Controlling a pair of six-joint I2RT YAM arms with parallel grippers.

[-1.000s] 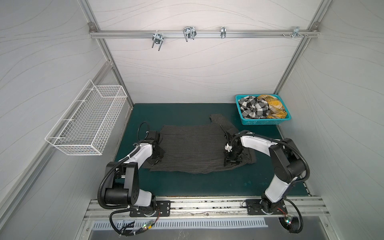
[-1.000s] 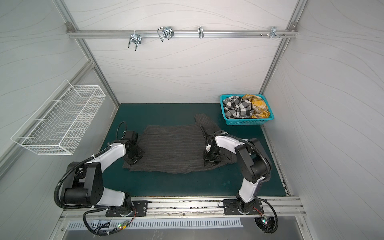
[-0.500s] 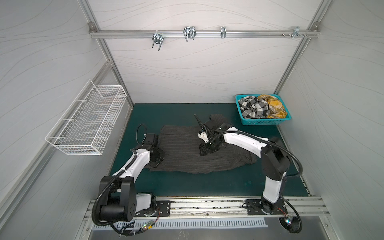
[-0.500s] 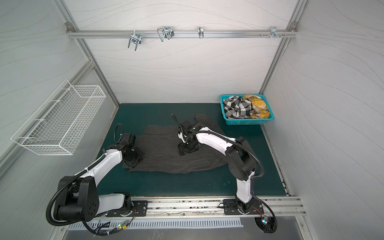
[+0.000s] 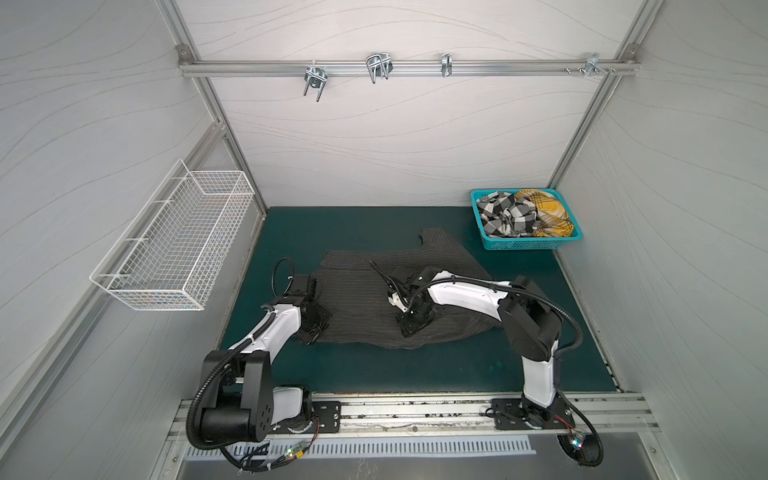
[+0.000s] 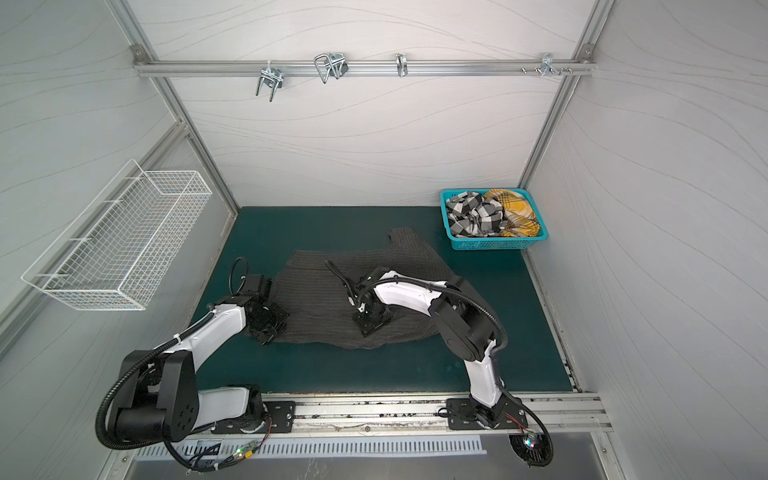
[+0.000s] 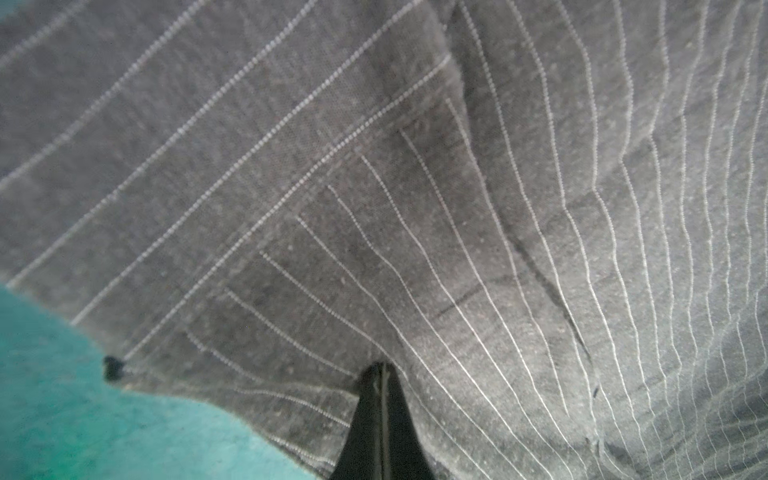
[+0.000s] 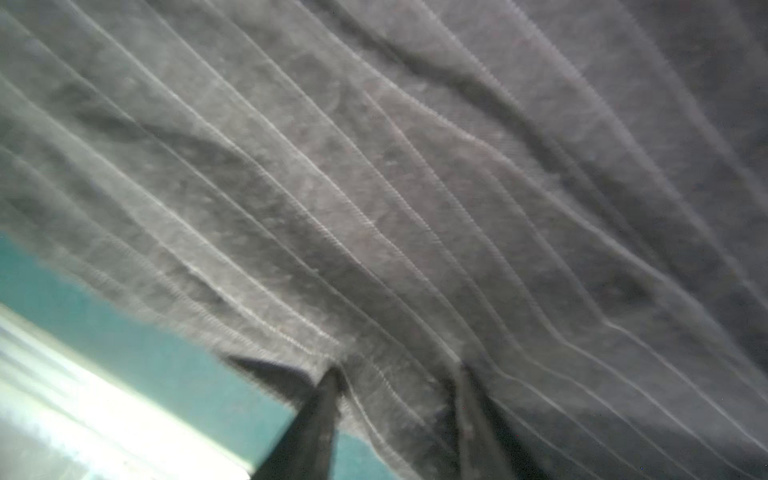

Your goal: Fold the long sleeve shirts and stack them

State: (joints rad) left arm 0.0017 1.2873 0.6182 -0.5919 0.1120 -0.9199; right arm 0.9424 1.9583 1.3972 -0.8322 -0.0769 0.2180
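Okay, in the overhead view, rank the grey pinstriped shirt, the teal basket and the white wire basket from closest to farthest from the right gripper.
1. grey pinstriped shirt: spread out in the middle, directly under the right gripper.
2. teal basket: back right corner, clearly apart from the gripper.
3. white wire basket: mounted on the left wall, farthest.

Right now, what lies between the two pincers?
Only the grey pinstriped shirt, spread on the green mat, lies between left pincer and right pincer; both top views show it.

The spread shirt (image 5: pixel 361 299) lies on the table (image 5: pixel 374 374), the basket (image 5: pixel 528 245) holding two other shirts (image 5: pixel 507 216) behind-right of it.
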